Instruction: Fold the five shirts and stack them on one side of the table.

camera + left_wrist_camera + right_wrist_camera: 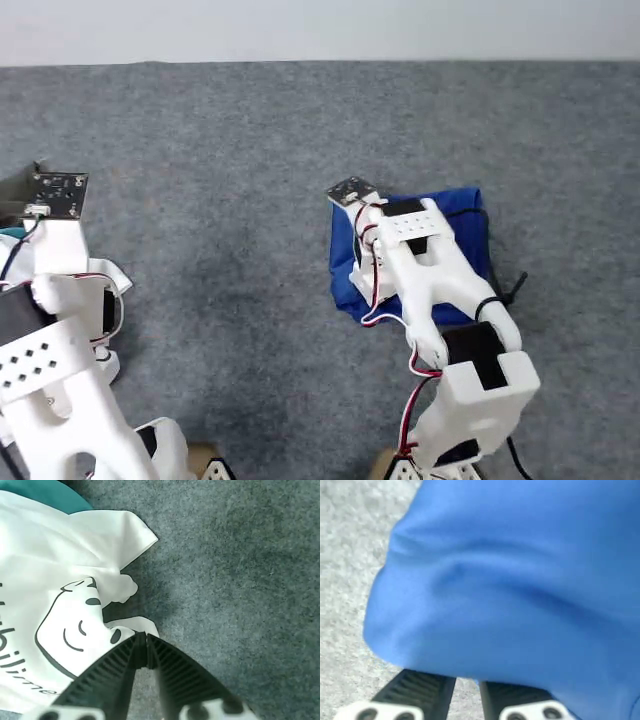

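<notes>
A white shirt [55, 570] with a black smiling-face print lies crumpled on the grey carpet, and its edge shows beside the left arm [110, 278]. My left gripper [145, 639] is shut, hovering empty above that shirt's rim. A teal shirt [55, 492] peeks out under the white one. Right of centre a blue shirt [462, 225] lies folded into a rough square. The right arm [430, 270] stretches over it towards its left edge. My right gripper [467, 680] is shut on the blue shirt [510, 580], whose cloth drapes over the fingertips and hides them.
Grey carpet [230, 150] covers the whole table, with open room in the middle and along the back. A white wall [320, 30] bounds the far side. A thin black piece [515, 285] sticks out at the blue shirt's right edge.
</notes>
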Robot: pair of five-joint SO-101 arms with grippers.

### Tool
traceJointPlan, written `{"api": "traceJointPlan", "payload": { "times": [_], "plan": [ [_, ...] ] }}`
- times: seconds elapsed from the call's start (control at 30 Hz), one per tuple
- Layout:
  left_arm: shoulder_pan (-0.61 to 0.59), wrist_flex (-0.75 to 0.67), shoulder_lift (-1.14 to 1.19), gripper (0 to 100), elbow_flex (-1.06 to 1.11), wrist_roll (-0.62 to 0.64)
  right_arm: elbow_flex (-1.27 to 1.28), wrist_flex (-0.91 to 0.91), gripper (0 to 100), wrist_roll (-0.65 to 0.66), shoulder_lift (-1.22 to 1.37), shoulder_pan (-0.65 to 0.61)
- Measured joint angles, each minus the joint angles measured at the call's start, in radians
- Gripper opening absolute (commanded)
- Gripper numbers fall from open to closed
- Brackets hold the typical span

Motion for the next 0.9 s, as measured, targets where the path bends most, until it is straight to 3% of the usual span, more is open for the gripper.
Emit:
{"api": "traceJointPlan", "payload": {
  "times": [0.63,0.9],
  "plan": [
    [0.000,0.000,0.000,1,0.000,0.000,-0.040,-0.064,1.2,0.000,0.063,0.003],
    [0.000,0.000,0.000,1,0.000,0.000,-0.143,0.147,12.1,0.000,0.041,0.003]
  ]
}}
